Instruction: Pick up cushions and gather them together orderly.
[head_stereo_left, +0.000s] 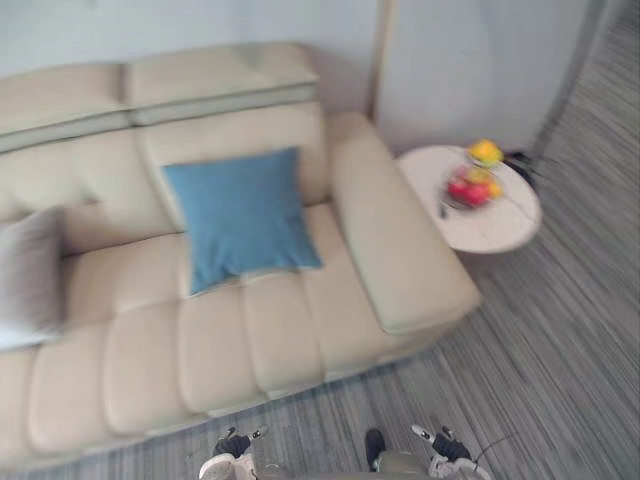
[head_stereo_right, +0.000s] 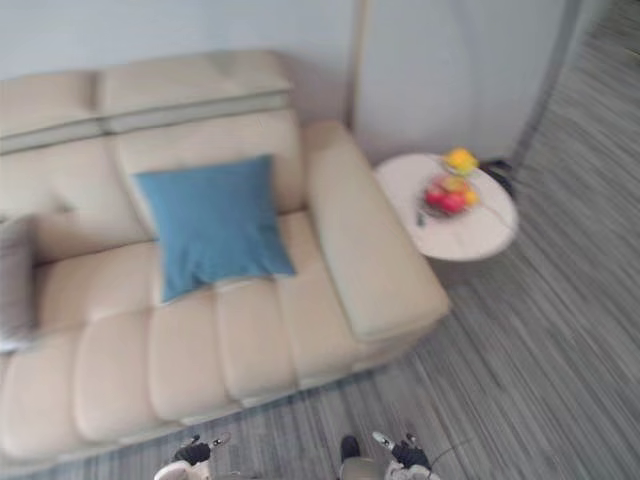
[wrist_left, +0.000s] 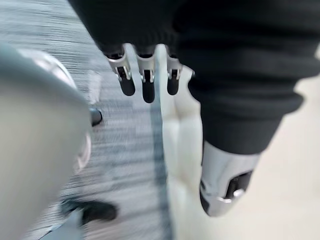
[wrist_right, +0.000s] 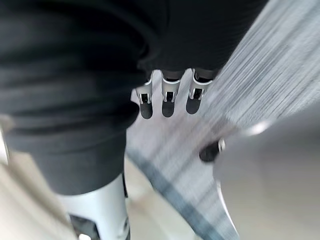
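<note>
A blue cushion (head_stereo_left: 241, 216) leans against the backrest near the right arm of a cream sofa (head_stereo_left: 150, 350). A grey cushion (head_stereo_left: 30, 275) leans at the sofa's left end, partly cut off by the view's edge. My left hand (head_stereo_left: 232, 445) and right hand (head_stereo_left: 443, 445) hang low at the bottom edge, over the floor in front of the sofa, far from both cushions. In the left wrist view the left hand's fingers (wrist_left: 145, 80) hang relaxed and hold nothing. The right hand's fingers (wrist_right: 167, 97) in the right wrist view hang the same way, empty.
A round white side table (head_stereo_left: 495, 225) stands right of the sofa's arm, carrying a bowl of red and yellow fruit (head_stereo_left: 473, 183). Grey striped carpet (head_stereo_left: 540, 360) spreads in front and to the right. A pale wall (head_stereo_left: 460, 60) rises behind the table.
</note>
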